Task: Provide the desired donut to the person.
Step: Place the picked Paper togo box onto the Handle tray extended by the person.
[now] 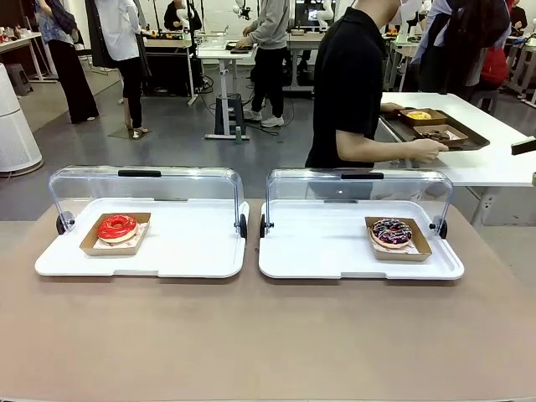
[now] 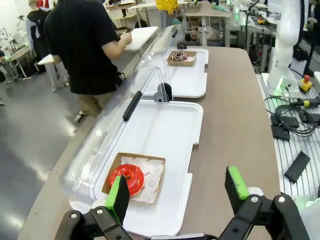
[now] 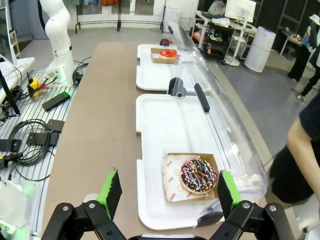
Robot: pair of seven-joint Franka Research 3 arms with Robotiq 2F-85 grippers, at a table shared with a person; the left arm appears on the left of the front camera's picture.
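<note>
While the person (image 1: 352, 84) faces sideways, red donut (image 1: 117, 227), sprinkled donut (image 1: 391, 232) flat.

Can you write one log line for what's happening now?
left tool: open | right tool: open | red donut: in tray | sprinkled donut: in tray | person: turned away

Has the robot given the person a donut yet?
Not yet. Both lids are open, but the red donut and the sprinkled donut sit in their boxes. The left hand and right hand are open and empty. The person faces away; picking and handing over remain.
</note>
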